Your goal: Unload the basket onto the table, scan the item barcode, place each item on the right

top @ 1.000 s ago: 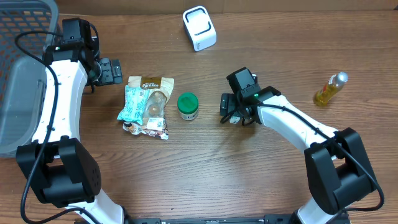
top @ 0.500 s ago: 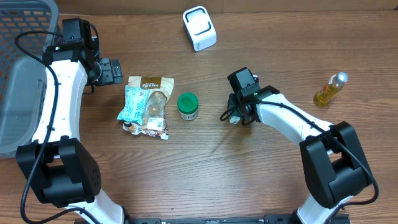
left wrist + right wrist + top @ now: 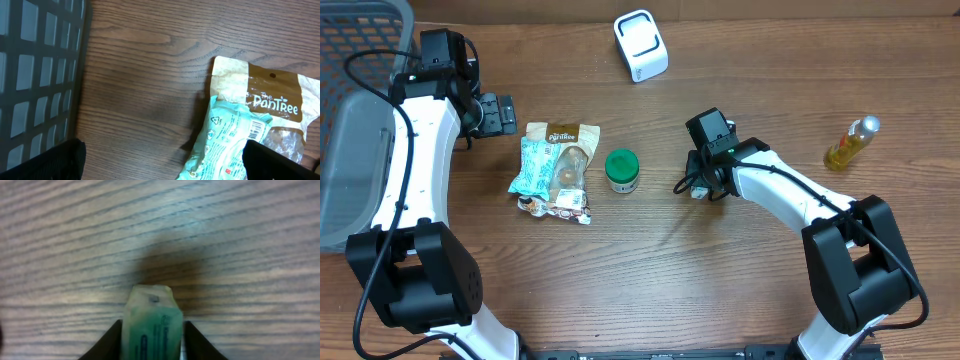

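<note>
Near the middle of the worktop, the right gripper (image 3: pixel 152 337) is clamped on a small green-and-white packet (image 3: pixel 151 312). Toward the far left corner, the left gripper (image 3: pixel 498 113) stands wide and empty beside the snack bags (image 3: pixel 552 165).

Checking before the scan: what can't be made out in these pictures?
- Right wrist: print on the small packet is blurred; the bottom edge cuts it off.
- Overhead: the right gripper covers most of that packet.
- Left wrist: the PanTree pouch runs off the right edge.

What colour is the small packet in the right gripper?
The packet is pale green with darker print, best seen in the right wrist view.
</note>
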